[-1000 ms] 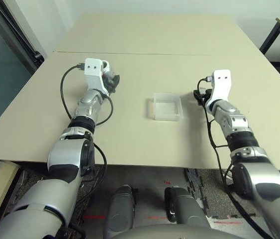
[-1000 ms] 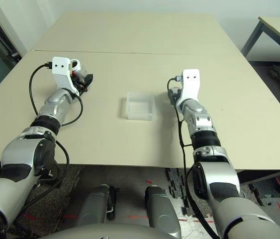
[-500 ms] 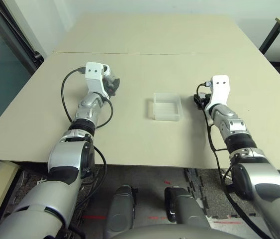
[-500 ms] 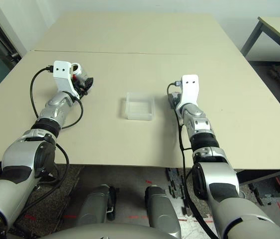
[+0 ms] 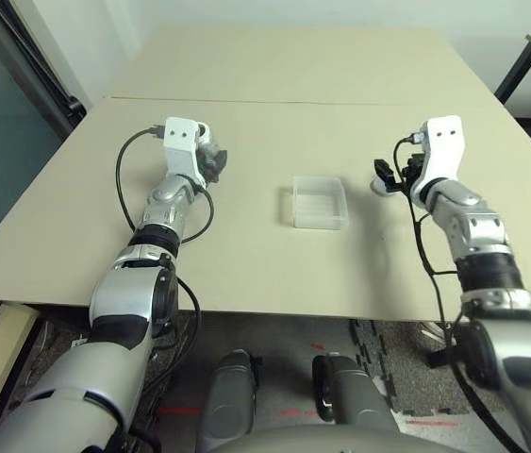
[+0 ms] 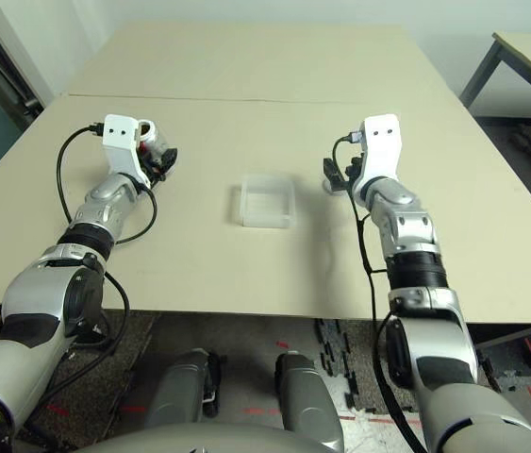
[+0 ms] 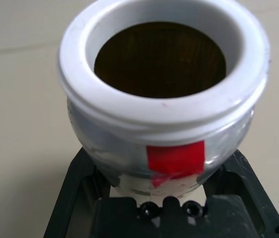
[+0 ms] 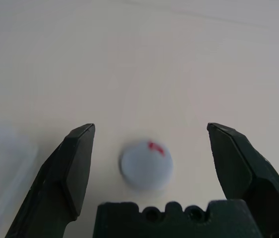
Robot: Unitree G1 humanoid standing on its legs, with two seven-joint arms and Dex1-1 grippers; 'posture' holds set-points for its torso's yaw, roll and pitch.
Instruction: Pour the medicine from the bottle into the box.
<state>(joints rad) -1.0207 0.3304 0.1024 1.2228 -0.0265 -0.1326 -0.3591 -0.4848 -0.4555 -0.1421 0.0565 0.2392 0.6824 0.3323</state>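
Left jaws: my left gripper (image 7: 161, 198) is clamped shut on the bottle (image 7: 164, 94), one black finger on each side of its silver body, just below the red stripe.
Bottle: uncapped, its white rim and open mouth pointing away from the jaws; the inside looks dark brown, and I cannot make out a separate pill of medicine in there.
Right jaws: my right gripper (image 8: 151, 163) stands wide open and holds nothing.
Cap: the round grey cap (image 8: 146, 164) lies on the table (image 5: 274, 66) between the two open right fingers, touching neither, a small red mark on its top.
Box: the clear box (image 5: 320, 202) sits on the table between my two arms, well apart from the left jaws and nearer the right ones; a blurred clear edge that I take for it shows just outside one right finger. It looks empty, though a pellet that small I might not see.
Done so far: I judge the opening is finished, with the cap off and put down.
Left to do: carry the bottle over the box, tip its mouth down, and let the medicine fall in. No pouring has begun, by my reading.
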